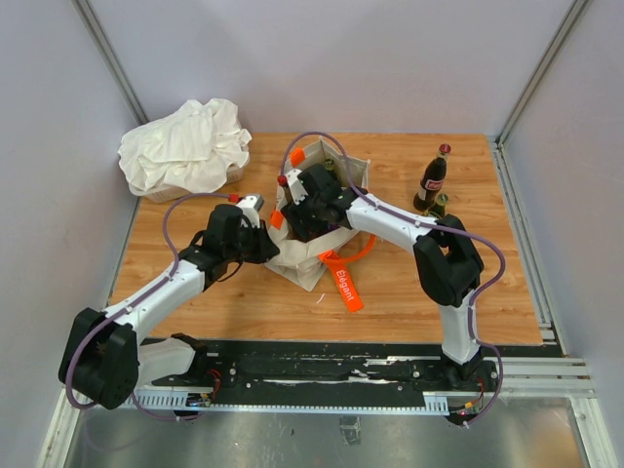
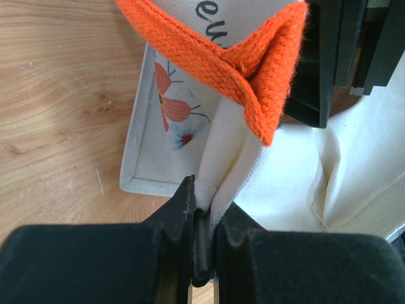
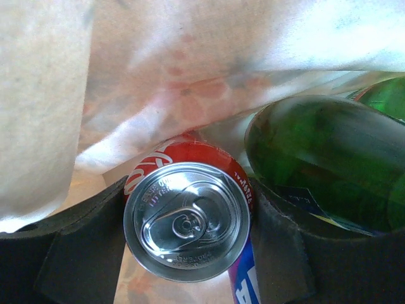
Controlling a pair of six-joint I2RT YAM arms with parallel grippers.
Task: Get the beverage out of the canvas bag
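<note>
One red soda can (image 3: pixel 186 221) stands upright inside the canvas bag (image 1: pixel 298 261), tab end up, with one green bottle (image 3: pixel 316 158) just beside it. Right gripper (image 3: pixel 188 212) has its fingers pressed against both sides of the can, and sagging fabric hangs close. Left gripper (image 2: pixel 202 212) pinches a fold of the bag tight. One cola bottle (image 1: pixel 432 182) stands outside.

"Elegant" on orange strap tag (image 1: pixel 347 286), partial white script on red can (image 3: pixel 186 218)
</note>
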